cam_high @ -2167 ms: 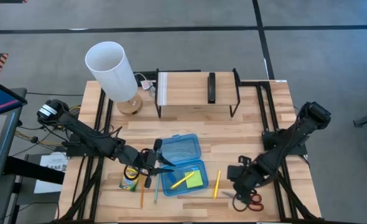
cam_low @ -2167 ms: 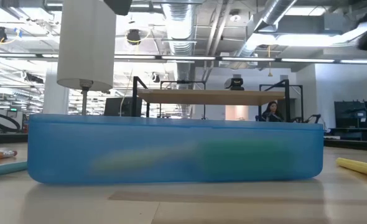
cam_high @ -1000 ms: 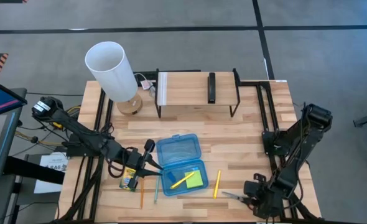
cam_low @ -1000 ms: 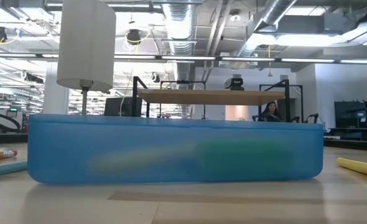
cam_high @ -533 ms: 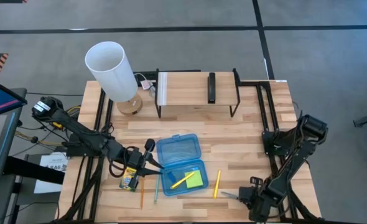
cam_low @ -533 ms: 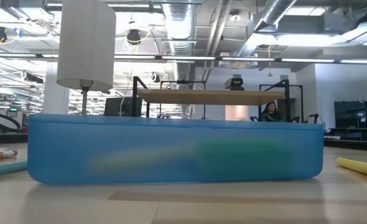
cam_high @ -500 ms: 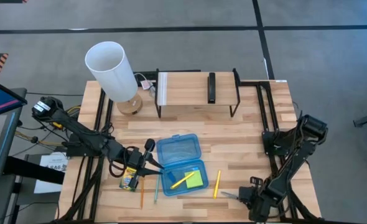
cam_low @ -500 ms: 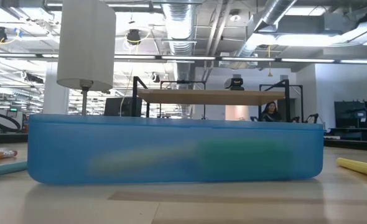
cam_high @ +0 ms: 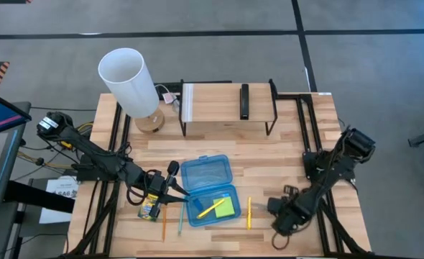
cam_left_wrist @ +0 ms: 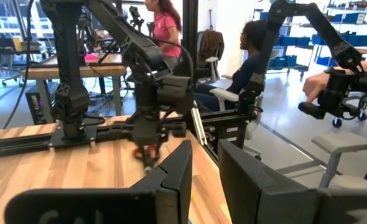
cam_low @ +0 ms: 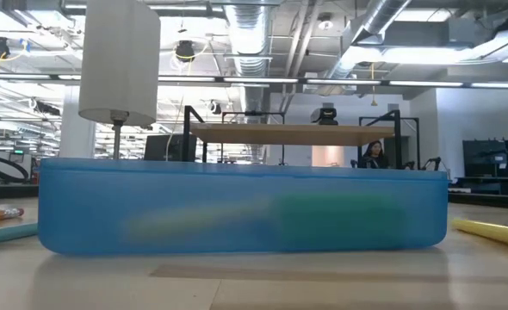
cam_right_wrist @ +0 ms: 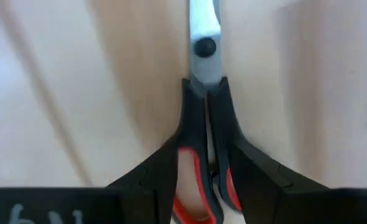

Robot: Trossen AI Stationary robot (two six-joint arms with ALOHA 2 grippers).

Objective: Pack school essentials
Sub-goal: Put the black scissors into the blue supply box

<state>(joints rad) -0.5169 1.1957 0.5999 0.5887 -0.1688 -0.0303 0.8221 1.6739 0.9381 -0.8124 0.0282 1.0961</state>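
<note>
My right gripper [cam_high: 280, 212] [cam_right_wrist: 203, 87] is part open over the red-handled scissors [cam_right_wrist: 203, 46], right of the blue case; from above it hides them. The open blue case [cam_high: 210, 191] [cam_low: 241, 207] holds a yellow pencil [cam_high: 212, 208] and the lime-green sticky-note pad [cam_high: 227, 207]. Another yellow pencil [cam_high: 249, 213] [cam_low: 491, 231] lies flat between the case and my right gripper. My left gripper [cam_high: 173, 180] [cam_left_wrist: 205, 155] is nearly shut, touching nothing, at the case's left side. Beside it, the yellow-green crayon box [cam_high: 151, 206] and an orange pencil [cam_high: 164, 227] lie on the table. My right gripper has the scissors between its two fingers, on the handle shanks just behind the pivot [cam_right_wrist: 203, 78]. The red handle loops [cam_right_wrist: 190, 186] run back between the fingers and the blade [cam_right_wrist: 202, 18] points straight ahead, so the fingers lie along the scissors. Whether they are lifted clear I cannot tell.
A white lamp [cam_high: 129, 79] stands at the far left. A black-framed wooden shelf [cam_high: 226, 108] with a dark remote stands at the far edge. A teal pencil [cam_low: 4, 232] lies left of the case. People sit in the room beyond the table [cam_left_wrist: 252, 56].
My right gripper has come down to the scissors. The loose yellow pencil right of the case has turned slightly, from tilted to straight.
</note>
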